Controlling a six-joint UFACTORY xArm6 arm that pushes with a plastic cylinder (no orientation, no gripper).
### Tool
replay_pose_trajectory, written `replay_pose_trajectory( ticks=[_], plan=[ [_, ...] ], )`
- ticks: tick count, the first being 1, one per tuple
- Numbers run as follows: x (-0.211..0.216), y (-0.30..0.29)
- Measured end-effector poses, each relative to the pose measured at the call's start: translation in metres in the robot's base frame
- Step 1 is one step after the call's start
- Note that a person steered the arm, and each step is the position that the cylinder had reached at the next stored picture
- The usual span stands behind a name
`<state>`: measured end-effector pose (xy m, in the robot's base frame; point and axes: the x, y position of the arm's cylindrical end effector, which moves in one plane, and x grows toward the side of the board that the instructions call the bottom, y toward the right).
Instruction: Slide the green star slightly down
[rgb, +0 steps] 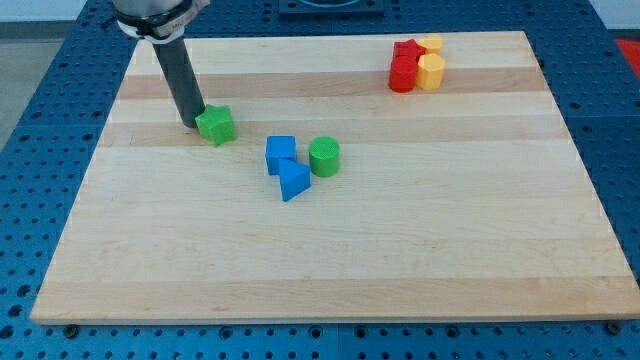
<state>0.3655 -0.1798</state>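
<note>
The green star (216, 125) lies on the wooden board (330, 250) in the upper left part. My tip (191, 124) stands just to the view's left of the star, touching or nearly touching its left side. The dark rod rises from there toward the view's top left.
A blue cube (281, 153), a blue triangular block (293, 180) and a green cylinder (324, 157) cluster right of the star. At the top right stand a red star (408, 51), a red cylinder (402, 75), a yellow hexagonal block (431, 71) and another yellow block (431, 44).
</note>
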Motion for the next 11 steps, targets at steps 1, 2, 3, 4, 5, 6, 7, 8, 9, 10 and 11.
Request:
replay_pose_trajectory(
  ticks=[1, 2, 3, 4, 5, 6, 7, 8, 9, 10, 11],
  plan=[
    [0.013, 0.0],
    [0.017, -0.003],
    [-0.009, -0.023],
    [-0.019, 0.001],
    [-0.013, 0.017],
    [-0.006, 0.023],
    [0.013, 0.04],
    [0.021, 0.041],
    [0.038, 0.041],
    [0.051, 0.041],
    [0.053, 0.029]
  ],
)
